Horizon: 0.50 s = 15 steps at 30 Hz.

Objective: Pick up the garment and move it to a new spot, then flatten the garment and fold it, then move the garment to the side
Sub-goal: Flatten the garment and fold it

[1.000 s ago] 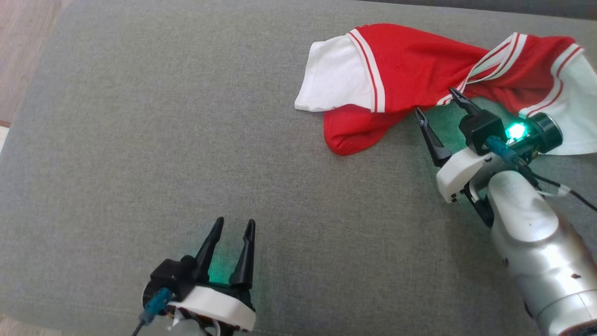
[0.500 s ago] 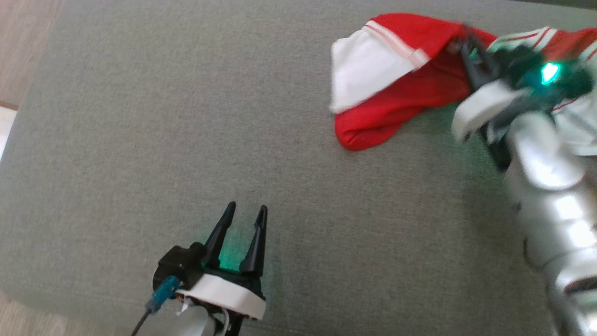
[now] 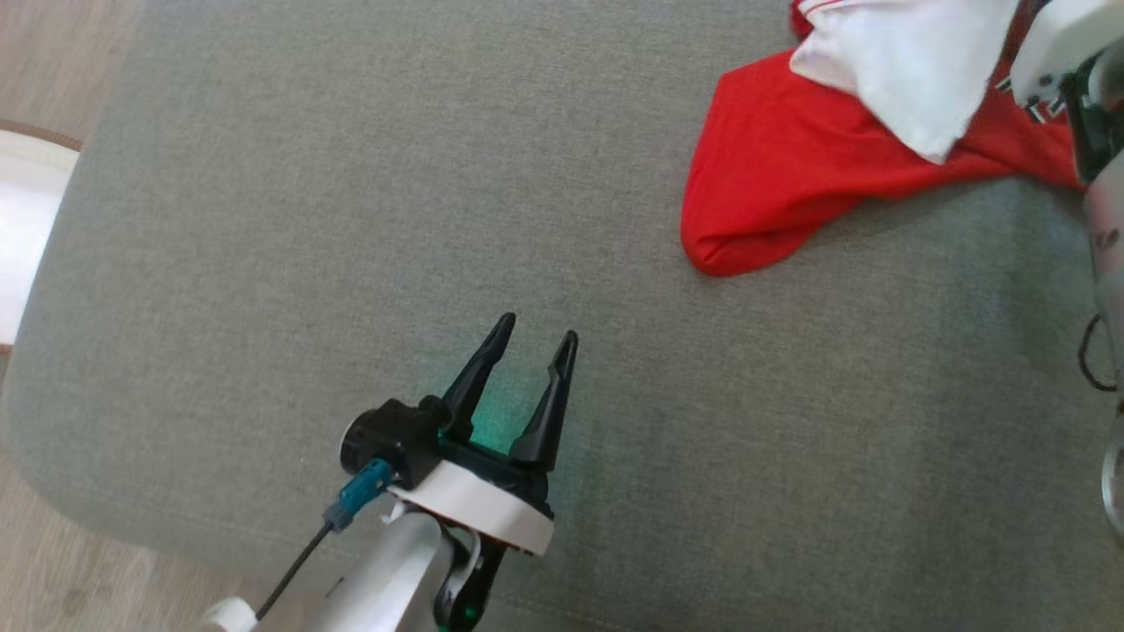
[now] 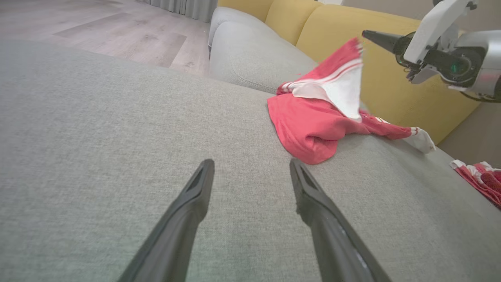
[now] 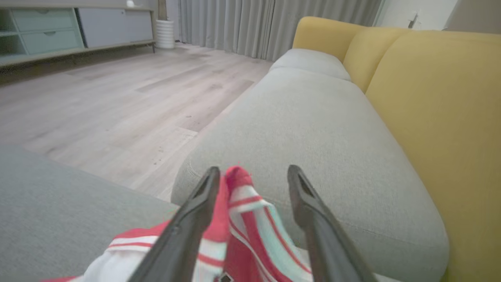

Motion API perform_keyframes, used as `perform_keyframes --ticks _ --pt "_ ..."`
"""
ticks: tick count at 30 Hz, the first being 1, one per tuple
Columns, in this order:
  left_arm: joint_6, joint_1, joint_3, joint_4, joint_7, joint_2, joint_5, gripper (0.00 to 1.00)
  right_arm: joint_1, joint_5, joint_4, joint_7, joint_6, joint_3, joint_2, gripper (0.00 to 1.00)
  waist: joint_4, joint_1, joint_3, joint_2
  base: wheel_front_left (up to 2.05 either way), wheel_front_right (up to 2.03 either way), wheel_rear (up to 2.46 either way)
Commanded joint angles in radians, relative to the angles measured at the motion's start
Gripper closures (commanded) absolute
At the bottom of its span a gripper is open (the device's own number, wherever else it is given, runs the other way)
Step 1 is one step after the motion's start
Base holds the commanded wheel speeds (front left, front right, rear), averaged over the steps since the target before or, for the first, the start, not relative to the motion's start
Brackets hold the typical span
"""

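Changed since a second ago: the garment (image 3: 773, 167) is no longer all down on the cushion. One white, striped corner is pulled up in a peak and the rest is bunched. The head camera has swung too, so the sideways shift is not the cloth's own.

Nearest: left gripper (image 3: 539, 326), fingers wide apart with nothing between them, low over the bare grey cushion (image 3: 351, 219).

Ahead of it, to its right: the garment, red bulk lying on the cushion, well apart from the fingertips.

Above that: right gripper (image 5: 254, 172), jaws standing wide. The raised corner is between them, leaning on one finger, not pinched.

Judgement: this is the pick-up step. The hold looks lost or let go, so the move to a new spot is undone and a fresh grasp is likely needed.

Beyond: yellow backrest (image 4: 391, 86).

Count: two grippers; one garment on the cushion; one more red-and-white cloth (image 4: 479, 180) far to the left gripper's right, resting place unclear.
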Motion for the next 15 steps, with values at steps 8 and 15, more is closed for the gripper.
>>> perform_keyframes --ticks 8,15 --pt "0.015 -0.054 0.046 -0.016 -0.01 0.004 -0.009 0.0 0.104 -0.002 -0.054 -0.093 0.007 -0.094 0.075 0.0 -0.101 -0.0002 -0.014 0.0001 0.0 0.0 0.0" --pt "0.001 -0.112 0.025 0.04 -0.01 0.004 -0.018 0.0 0.363 0.169 -0.317 -0.095 0.007 0.005 0.133 0.0 -0.196 -0.0002 -0.025 0.0001 0.0 0.0 0.0"
